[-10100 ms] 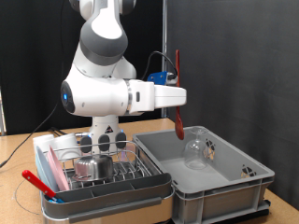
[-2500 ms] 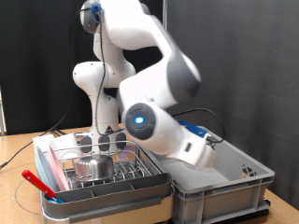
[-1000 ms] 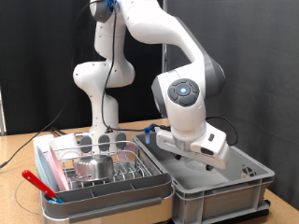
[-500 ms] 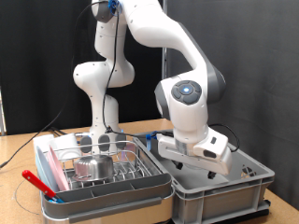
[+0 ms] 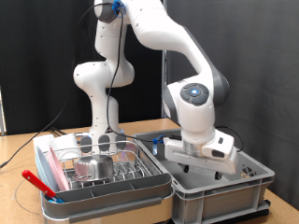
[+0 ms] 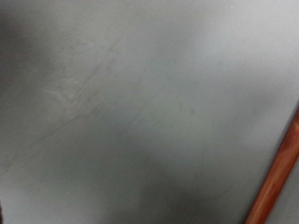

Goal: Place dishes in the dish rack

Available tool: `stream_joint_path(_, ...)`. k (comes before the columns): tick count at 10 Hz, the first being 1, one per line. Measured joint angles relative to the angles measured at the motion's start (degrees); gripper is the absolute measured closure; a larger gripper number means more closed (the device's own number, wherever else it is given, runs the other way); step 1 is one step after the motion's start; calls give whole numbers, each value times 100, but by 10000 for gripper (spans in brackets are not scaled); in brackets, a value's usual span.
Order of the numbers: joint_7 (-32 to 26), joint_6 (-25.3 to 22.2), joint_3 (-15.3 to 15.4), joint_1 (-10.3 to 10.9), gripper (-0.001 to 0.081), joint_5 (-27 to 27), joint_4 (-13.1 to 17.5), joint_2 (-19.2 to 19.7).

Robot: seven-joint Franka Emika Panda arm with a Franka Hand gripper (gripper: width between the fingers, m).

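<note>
While the arm (image 5: 192, 107) bends down into the grey bin (image 5: 215, 187) at the exterior view's right, its pincer (image 5: 192, 168) sits low inside the bin, behind the near wall, and whether the fingers are apart or together cannot be told. What else the bin holds is mostly hidden by the arm; the small dark marks near its far right corner are cut-outs in the bin's own wall.

At the exterior view's left the rack (image 5: 103, 168), silver wire in a pale tray (image 5: 112, 199) with a grey rim, stands on the tabletop (image 5: 14, 182), touching or just beside the bin. Inside it a pink plate (image 5: 59, 170) leans upright among the prongs at the left end. A steel cup (image 5: 92, 168) rests in the middle of the rack, and pale pink shows through the wires just to its right. A red utensil (image 5: 39, 183) lies slanted across the tray's near left corner, its handle reaching out past the rim over the tabletop. Dark round pads sit on the robot's base, behind the rack.

The wrist view is blurred: a plain grey surface (image 6: 121, 112) fills nearly all of it, with faint scratch marks, and a reddish-brown stick (image 6: 276, 177) runs slantwise along one edge. Whether it touches the grey surface cannot be told
</note>
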Motion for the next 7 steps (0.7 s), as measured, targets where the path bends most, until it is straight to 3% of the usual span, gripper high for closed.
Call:
stream_joint_path(4,294,267,85,235,0,-197,-124,48)
stream_joint_path(6,770,884,22,382,0,-597,-216,167)
stream_joint_path(7,895,973,-2,418,0,-748,-222,260)
